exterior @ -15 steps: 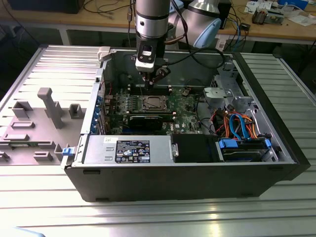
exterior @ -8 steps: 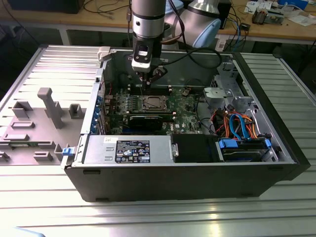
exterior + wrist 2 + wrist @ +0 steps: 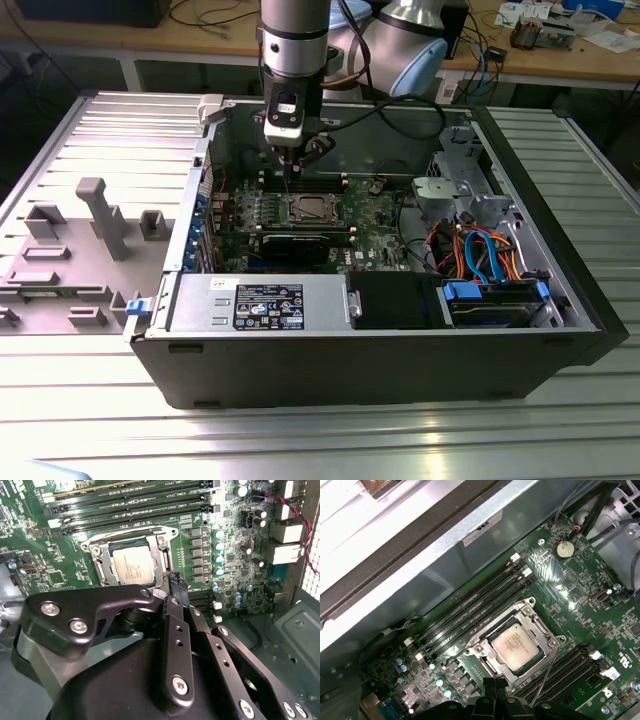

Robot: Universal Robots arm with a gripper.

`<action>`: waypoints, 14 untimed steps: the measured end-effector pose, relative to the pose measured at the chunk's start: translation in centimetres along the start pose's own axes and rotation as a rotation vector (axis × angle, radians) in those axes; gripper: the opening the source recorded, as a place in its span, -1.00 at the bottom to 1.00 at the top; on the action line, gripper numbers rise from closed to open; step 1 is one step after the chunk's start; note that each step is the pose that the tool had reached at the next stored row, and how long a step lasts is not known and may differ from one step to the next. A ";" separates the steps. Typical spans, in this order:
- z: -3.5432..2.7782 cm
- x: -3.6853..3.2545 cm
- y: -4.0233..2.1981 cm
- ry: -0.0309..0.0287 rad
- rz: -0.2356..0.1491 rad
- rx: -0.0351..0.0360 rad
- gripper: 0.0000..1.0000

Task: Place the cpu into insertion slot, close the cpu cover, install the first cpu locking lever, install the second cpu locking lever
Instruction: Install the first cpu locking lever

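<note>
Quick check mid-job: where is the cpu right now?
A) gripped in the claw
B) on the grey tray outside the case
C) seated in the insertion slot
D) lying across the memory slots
C: in the first wrist view the cpu lies flat in the insertion slot, framed by the cpu cover.

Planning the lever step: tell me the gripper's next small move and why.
Probably a slight shift sideways and down onto the thin locking lever, which appears to stand raised. The cpu already sits under the closed cpu cover, and the gripper hangs at the socket's edge beside that lever.
</note>
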State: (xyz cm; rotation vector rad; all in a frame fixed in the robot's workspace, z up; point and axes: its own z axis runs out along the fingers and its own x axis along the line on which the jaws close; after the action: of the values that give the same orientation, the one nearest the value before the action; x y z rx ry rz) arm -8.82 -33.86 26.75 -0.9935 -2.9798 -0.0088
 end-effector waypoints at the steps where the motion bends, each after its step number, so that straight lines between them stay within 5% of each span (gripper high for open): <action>1: 0.01 0.00 0.00 0.0001 -0.013 0.0000 -0.79; 6: 0.04 0.00 0.00 0.0004 -0.092 0.0001 -0.79; 14: 0.04 0.00 0.00 0.0005 -0.098 0.0002 -0.79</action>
State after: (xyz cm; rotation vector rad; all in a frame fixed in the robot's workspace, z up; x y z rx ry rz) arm -8.82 -33.86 26.72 -0.8456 -3.0248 -0.0089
